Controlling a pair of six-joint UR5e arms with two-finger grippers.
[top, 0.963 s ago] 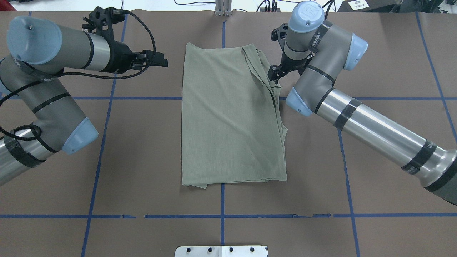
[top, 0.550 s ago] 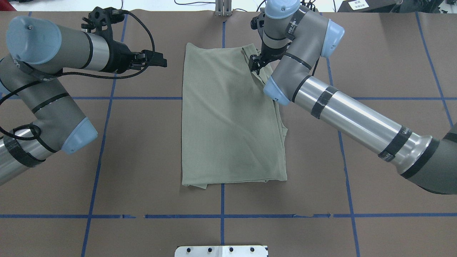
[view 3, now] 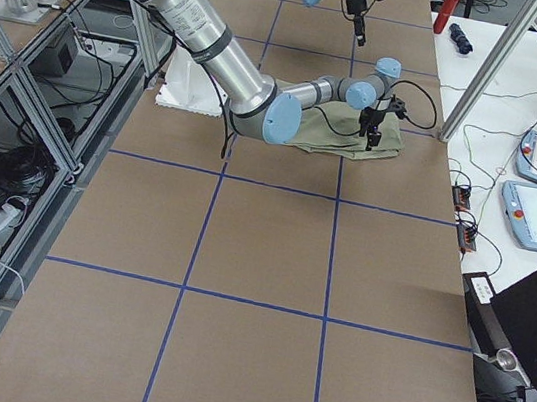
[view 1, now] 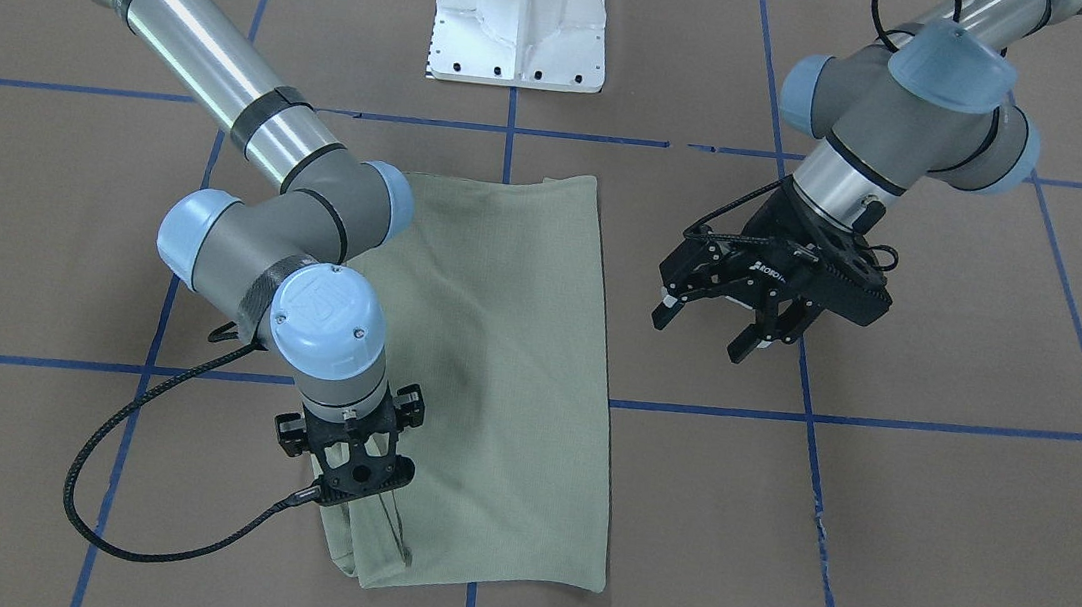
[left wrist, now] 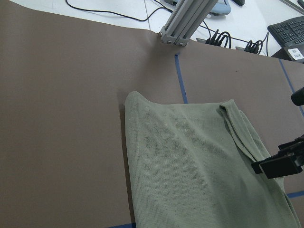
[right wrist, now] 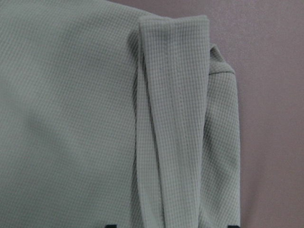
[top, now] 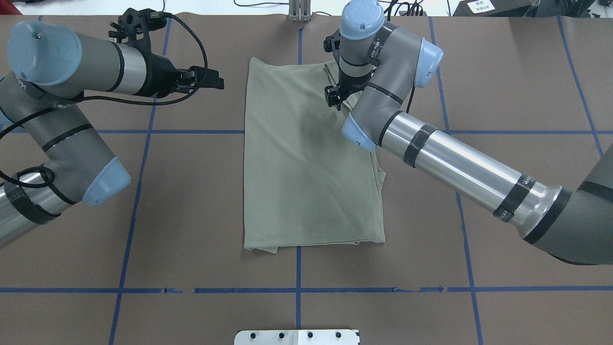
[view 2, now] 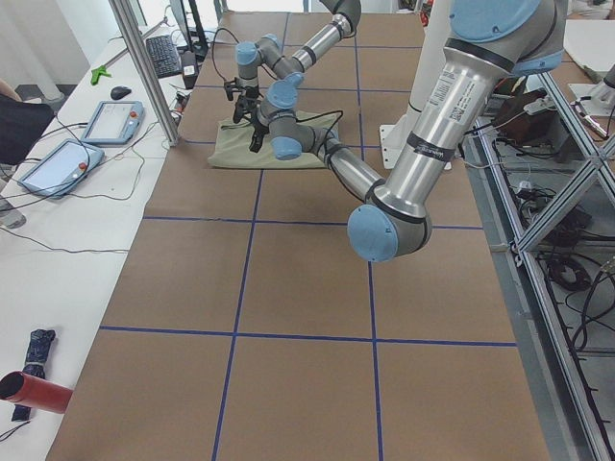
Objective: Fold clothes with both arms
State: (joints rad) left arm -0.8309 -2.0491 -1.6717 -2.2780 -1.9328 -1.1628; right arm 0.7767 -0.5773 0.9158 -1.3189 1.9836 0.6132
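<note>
The pale sage-green shirt (top: 306,163) lies folded into a tall rectangle at the table's middle, with a narrow folded strip along its right edge (right wrist: 175,118). It also shows in the front view (view 1: 505,360) and the left wrist view (left wrist: 190,171). My right gripper (top: 333,98) points down over the shirt's far right corner, its jaws open astride the folded strip and holding nothing. In the front view the right gripper (view 1: 361,486) is partly hidden by its wrist. My left gripper (view 1: 702,333) is open and empty, hovering left of the shirt's far end (top: 215,80).
Brown table cover with a grid of blue tape lines (top: 297,290). The white pedestal base (view 1: 519,30) stands at the robot's side. An aluminium post (top: 299,12) stands at the far edge. A side desk holds tablets and cables (view 2: 110,120).
My right arm has swung left, bringing its gripper from the shirt's right edge over the far right corner. The left arm and the shirt have not visibly moved.
</note>
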